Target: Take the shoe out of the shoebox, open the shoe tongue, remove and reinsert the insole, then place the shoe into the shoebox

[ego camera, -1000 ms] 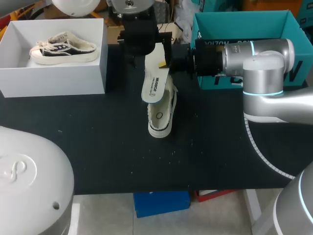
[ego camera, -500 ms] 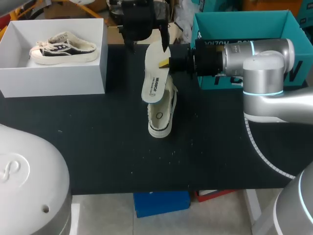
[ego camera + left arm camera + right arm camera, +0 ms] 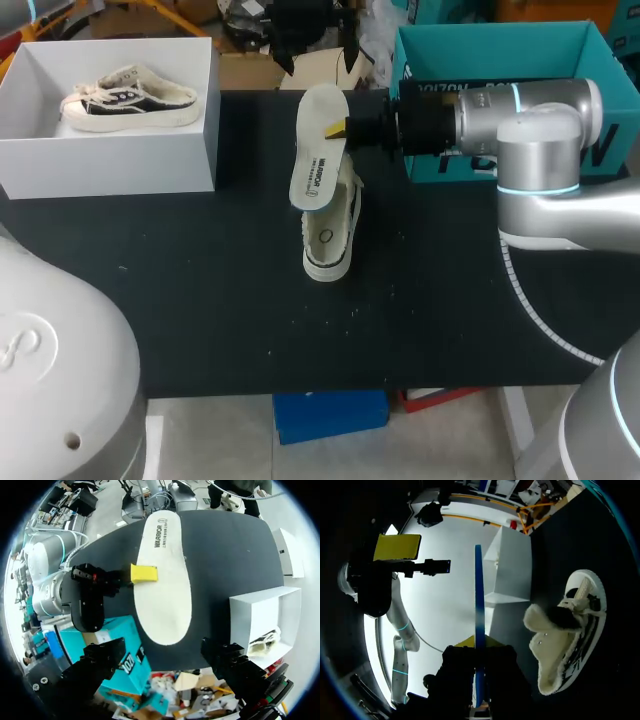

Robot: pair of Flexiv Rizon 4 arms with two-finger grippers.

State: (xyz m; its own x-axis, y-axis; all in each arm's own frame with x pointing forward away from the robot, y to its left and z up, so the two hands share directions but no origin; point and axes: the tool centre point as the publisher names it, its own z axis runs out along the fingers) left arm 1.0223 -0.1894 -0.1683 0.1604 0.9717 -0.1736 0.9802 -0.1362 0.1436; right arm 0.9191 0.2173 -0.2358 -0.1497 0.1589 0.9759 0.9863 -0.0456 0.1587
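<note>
Shoe (image 3: 335,240) partly hidden beneath insole (image 3: 318,150)

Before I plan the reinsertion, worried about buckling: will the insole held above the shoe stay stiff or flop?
Probably fairly stiff: pinched at one edge by the right tool, the insole shows edge-on as a straight line, no droop. Likely light, being thin. It may bend when pressed into the shoe.

The right arm (image 3: 540,130), at the frame's right, is built of silver-grey cylindrical links ringed by light-blue bands; its black right gripper (image 3: 337,130) is tipped in yellow. The left arm (image 3: 50,370), at lower left, is seen as a rounded pale-grey shell embossed with a looped emblem.
</note>
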